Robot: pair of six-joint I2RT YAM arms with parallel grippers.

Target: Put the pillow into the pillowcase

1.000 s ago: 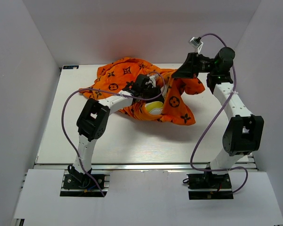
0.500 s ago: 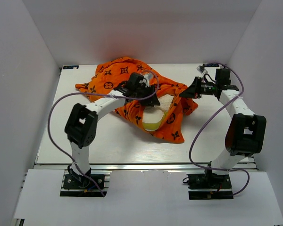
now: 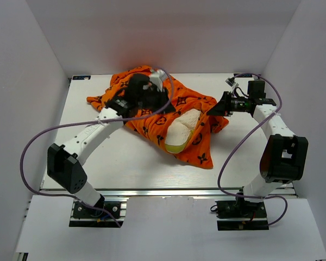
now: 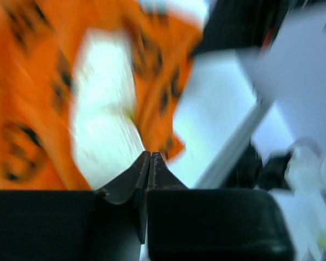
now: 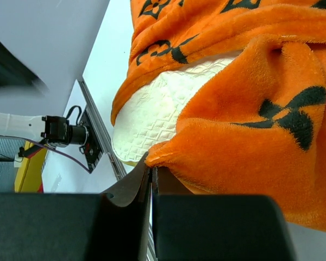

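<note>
Orange pillowcase [image 3: 198,100] w/ black motifs lies crumpled across the far half of the bench [image 3: 98,163], from far-left of ctr over toward the right edge. White quilted pillow [image 3: 179,133] is partly inside. Its near end, w/ a yellowish rim, sticks out of the opening toward the near edge, and orange fabric is draped on both sides of it.

Right pincer [image 3: 214,109] sits at the pillowcase's right-hand edge. In the right wrist view its jaws are closed narrow, w/ the fabric hem pinched at the tips. The exposed pillow lies just beyond that hem, close to the tips but not touching them.

Left pincer [image 3: 162,99] is over the far-left part of the pillowcase, above the fabric. The left wrist view is blurred, but the jaws read as pressed together w/ nothing btwn them. The pillow's bare end is ahead of the tips, apart from them.
</note>
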